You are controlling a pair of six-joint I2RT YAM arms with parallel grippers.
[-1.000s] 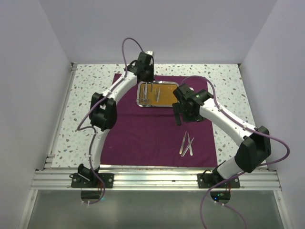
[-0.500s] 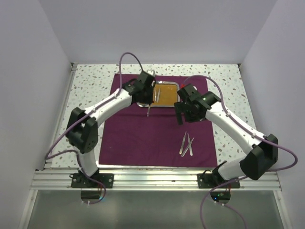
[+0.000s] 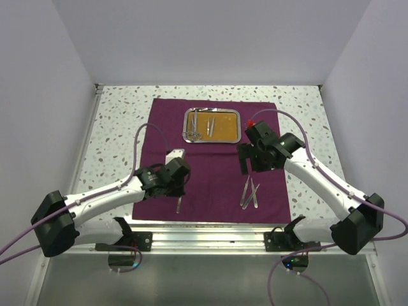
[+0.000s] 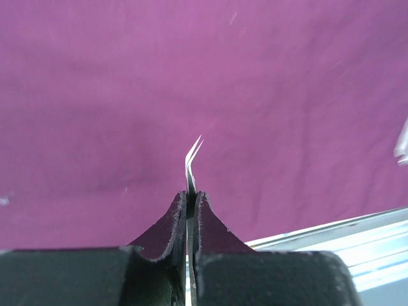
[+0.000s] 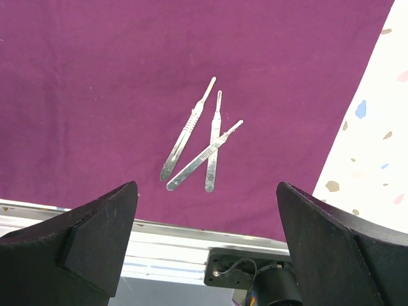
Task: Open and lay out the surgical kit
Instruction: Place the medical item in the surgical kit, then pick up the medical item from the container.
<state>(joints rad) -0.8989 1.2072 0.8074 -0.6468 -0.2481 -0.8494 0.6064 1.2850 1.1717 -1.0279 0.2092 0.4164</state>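
The dark purple cloth (image 3: 210, 172) lies spread flat on the table. At its far end sits the steel tray (image 3: 212, 109) with an orange-brown liner, holding scissors (image 3: 192, 132) and two thin silver tools (image 3: 211, 125). My left gripper (image 3: 179, 192) hangs low over the cloth's near left part, shut on curved-tip tweezers (image 4: 192, 156) whose tip pokes out past the fingers (image 4: 207, 217). Three slim silver instruments (image 3: 250, 193) lie fanned on the near right of the cloth (image 5: 95, 76). My right gripper (image 3: 245, 167) hovers open just beyond them, with nothing between its fingers (image 5: 102, 223).
An aluminium rail (image 3: 204, 237) runs along the table's near edge, close below the cloth (image 4: 191, 64). Speckled tabletop (image 3: 121, 127) borders the cloth on the left, right and far sides. White walls enclose the table on three sides.
My left arm has swung from the tray to the cloth's near left part, carrying the tweezers with it. The right gripper shifted slightly toward the three instruments and stayed open.
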